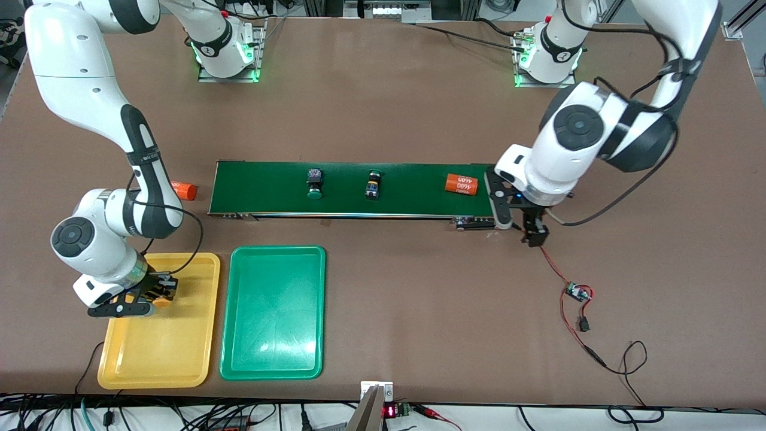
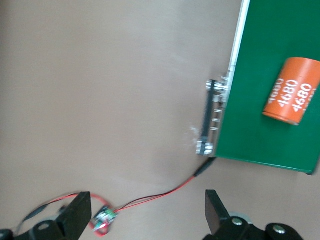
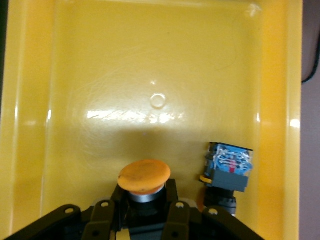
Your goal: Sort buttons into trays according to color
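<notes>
My right gripper [image 1: 157,294] is low over the yellow tray [image 1: 154,378], at its end nearest the conveyor. It is shut on a yellow-orange capped button [image 3: 144,176]. A second button [image 3: 227,172] with a blue-and-black body lies on its side in the yellow tray [image 3: 150,60] beside it. The green tray [image 1: 272,254] next to it holds nothing. A green-capped button and a blue-and-black button lie on the dark green belt [image 1: 413,191]. My left gripper [image 1: 534,233] is open and empty over the bare table past the belt's end; in the left wrist view [image 2: 147,210] nothing is between its fingers [image 2: 80,214].
An orange cylinder [image 1: 461,184] with white print lies on the belt near the left gripper; it also shows in the left wrist view [image 2: 292,91]. Another orange cylinder [image 1: 185,190] lies on the table at the belt's other end. A small circuit board [image 1: 577,292] with red wires lies below the left gripper.
</notes>
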### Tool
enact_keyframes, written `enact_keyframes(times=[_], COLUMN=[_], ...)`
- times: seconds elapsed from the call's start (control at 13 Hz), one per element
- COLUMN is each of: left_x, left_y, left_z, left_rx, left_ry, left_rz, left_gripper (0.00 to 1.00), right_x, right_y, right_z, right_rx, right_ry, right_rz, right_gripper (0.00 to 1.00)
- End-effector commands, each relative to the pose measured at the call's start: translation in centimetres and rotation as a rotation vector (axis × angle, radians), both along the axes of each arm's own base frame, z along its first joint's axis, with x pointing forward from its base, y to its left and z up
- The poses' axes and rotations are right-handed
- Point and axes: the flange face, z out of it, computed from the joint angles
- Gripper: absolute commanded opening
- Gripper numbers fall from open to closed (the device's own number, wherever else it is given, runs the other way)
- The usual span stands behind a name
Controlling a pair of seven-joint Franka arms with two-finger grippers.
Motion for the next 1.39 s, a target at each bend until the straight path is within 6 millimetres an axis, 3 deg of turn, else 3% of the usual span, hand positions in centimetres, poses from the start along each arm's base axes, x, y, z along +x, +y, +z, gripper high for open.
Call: enact_keyframes(times=[0.0, 0.08, 0.23, 0.31, 0.54, 0.77, 0.93, 1.08, 1.31], left_x=[1.1, 1.1, 1.2, 1.7, 2.0, 1.8, 3.0, 3.5, 1.9], left_y=[1.2, 1.6, 2.6, 4.1, 7.6, 8.7, 12.2, 17.9, 21.0], left_z=[3.9, 4.8, 6.1, 6.8, 8.4, 11.0, 13.3, 14.9, 16.3], left_rx=[-0.022, -0.034, -0.065, -0.053, -0.037, -0.054, -0.179, -0.287, -0.246], left_ry=[-0.066, -0.089, -0.125, -0.123, -0.095, -0.062, -0.007, 0.06, 0.066], left_rz=[0.185, 0.285, 0.52, 0.64, 1.006, 1.279, 1.44, 1.571, 1.581], left_gripper=[1.0, 1.0, 1.0, 1.0, 1.0, 1.0, 1.0, 1.0, 1.0], right_x=[-0.1, -0.3, -1.5, -2.3, -8.2, -13.9, -17.2, -20.3, -23.5], right_y=[2.0, 2.7, 4.7, 5.3, 7.9, 10.9, 13.9, 16.7, 19.4], right_z=[0.4, 1.6, 3.8, 5.1, 8.5, 11.9, 14.0, 14.9, 14.2], right_rx=[0.005, 0.016, 0.036, 0.043, 0.07, 0.105, 0.114, 0.108, 0.115], right_ry=[-0.001, -0.012, -0.012, -0.014, 0.024, 0.1, 0.133, 0.158, 0.176], right_rz=[0.018, 0.017, 0.017, 0.004, -0.055, -0.132, -0.183, -0.181, -0.201], right_gripper=[0.77, 1.0, 1.0, 1.0, 1.0, 1.0, 1.0, 1.0, 0.99])
